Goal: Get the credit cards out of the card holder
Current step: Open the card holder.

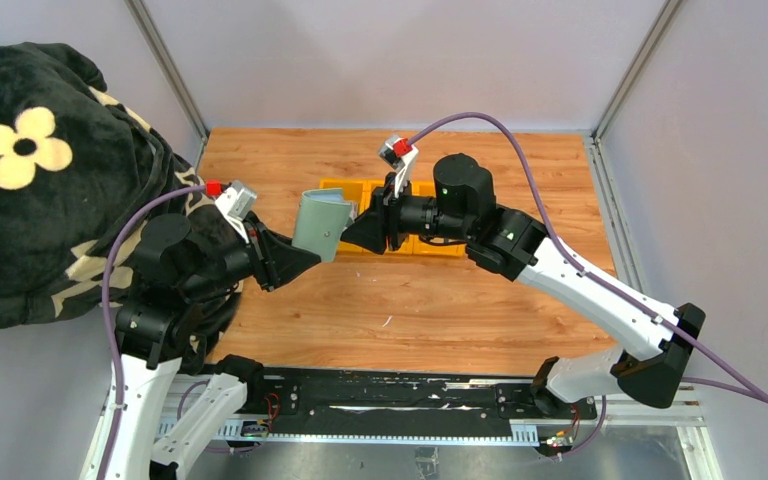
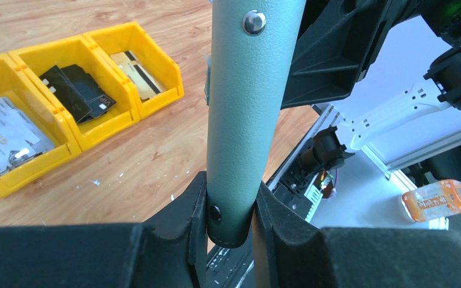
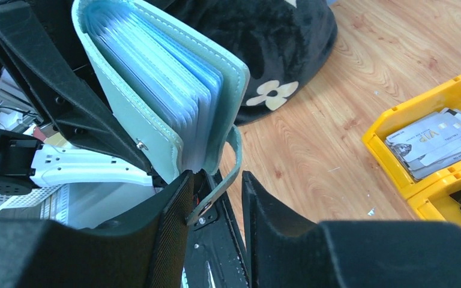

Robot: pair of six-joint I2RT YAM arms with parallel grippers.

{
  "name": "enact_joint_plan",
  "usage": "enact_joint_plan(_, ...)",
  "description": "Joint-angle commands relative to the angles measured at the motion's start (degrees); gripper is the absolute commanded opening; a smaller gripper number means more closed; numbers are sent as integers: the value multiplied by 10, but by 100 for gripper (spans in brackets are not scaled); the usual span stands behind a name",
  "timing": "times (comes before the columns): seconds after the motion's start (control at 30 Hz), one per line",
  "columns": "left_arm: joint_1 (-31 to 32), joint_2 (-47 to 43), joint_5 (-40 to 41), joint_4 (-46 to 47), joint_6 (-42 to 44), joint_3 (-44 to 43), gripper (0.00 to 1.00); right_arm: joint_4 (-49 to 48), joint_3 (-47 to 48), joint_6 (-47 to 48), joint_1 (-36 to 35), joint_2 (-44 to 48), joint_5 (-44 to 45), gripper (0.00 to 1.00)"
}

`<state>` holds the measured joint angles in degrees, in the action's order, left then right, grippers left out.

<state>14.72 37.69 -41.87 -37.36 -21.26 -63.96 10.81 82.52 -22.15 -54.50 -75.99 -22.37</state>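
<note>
The sage-green card holder [image 1: 320, 225] hangs above the table between both arms. My left gripper [image 2: 231, 204] is shut on its lower spine edge [image 2: 249, 120]. In the right wrist view the holder [image 3: 156, 90] gapes, showing pale blue clear pockets; I cannot tell if any hold cards. Its snap tab [image 3: 219, 186] dangles between the jaws of my right gripper [image 3: 216, 175], touching one finger, with a gap to the other. Credit cards lie in the yellow tray [image 2: 105, 129]: silver ones [image 2: 3, 135], black ones [image 2: 75, 93], a beige one [image 2: 133, 67].
The yellow three-part tray [image 1: 440, 248] sits on the wooden table behind the grippers. A black plush blanket with a pale flower [image 1: 40, 180] fills the left side. An orange bottle [image 2: 438, 198] lies off the table's near edge. Grey walls enclose the table.
</note>
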Motion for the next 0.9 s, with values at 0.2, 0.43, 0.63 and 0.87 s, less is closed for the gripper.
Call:
enact_joint_plan(0.2,2,-5,-50,29,-15,-31,0,19,4,9,4,6,-9,37)
enact_joint_plan(0.43,2,-8,-92,28,-16,-25,0,12,4,-10,5,10,5,12)
enact_joint_plan(0.63,2,-17,-59,28,0,-10,14,-30,-23,-13,4,47,-31,0)
enact_joint_plan(0.87,2,-23,10,33,27,-3,95,60,18,62,-24,58,45,0)
